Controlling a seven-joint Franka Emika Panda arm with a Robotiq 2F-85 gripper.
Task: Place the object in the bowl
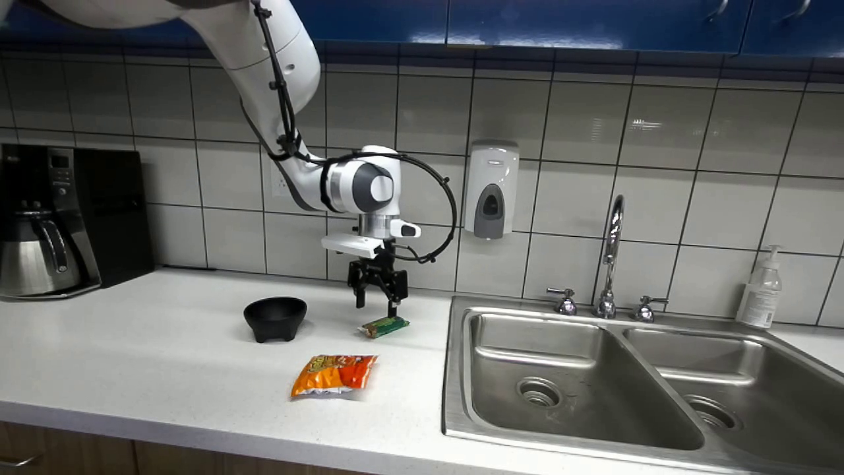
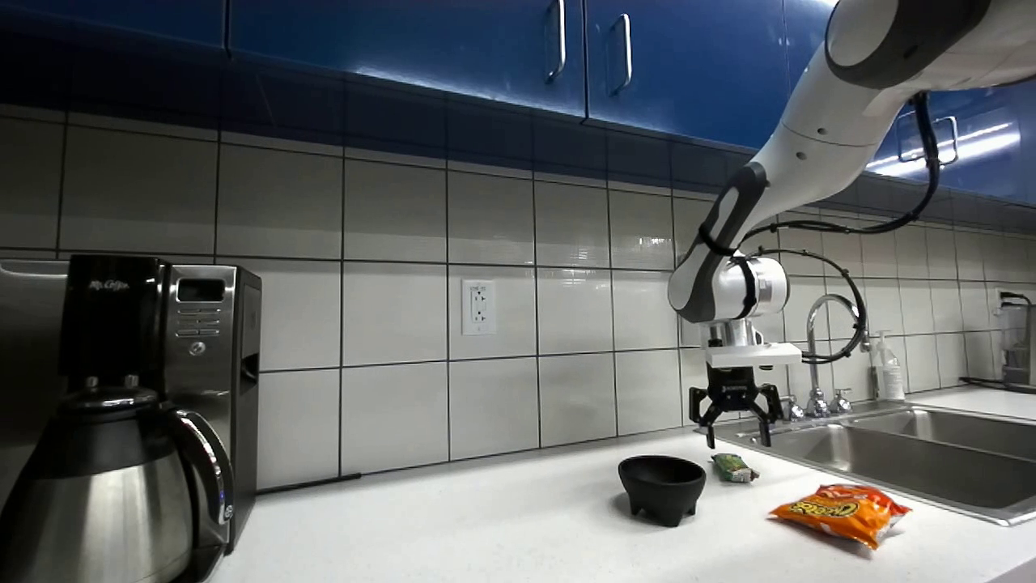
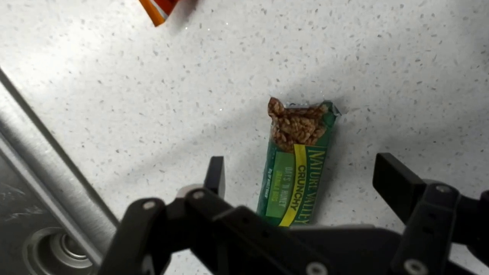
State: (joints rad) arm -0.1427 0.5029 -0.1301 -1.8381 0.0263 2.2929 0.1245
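Note:
The object is a green granola bar point(image 1: 384, 327) lying flat on the counter. It also shows in an exterior view point(image 2: 733, 467) and in the wrist view point(image 3: 290, 183), where its near end is hidden behind the gripper. My gripper point(image 1: 376, 309) points down above the bar, open and empty. In the wrist view the fingers point(image 3: 300, 173) stand wide apart, one on each side of the bar, without touching it. The gripper also shows above the bar in an exterior view point(image 2: 738, 442). The black bowl point(image 1: 275, 323) stands upright nearby, also in an exterior view point(image 2: 662, 490); it is out of the wrist view.
An orange-red snack packet point(image 1: 334, 376) lies near the bar and bowl, also in an exterior view point(image 2: 846, 512). A steel double sink point(image 1: 455, 396) lies beside the bar. A coffee maker point(image 2: 247, 405) stands at the counter's far side. A tiled wall point(image 1: 428, 264) rises behind the gripper.

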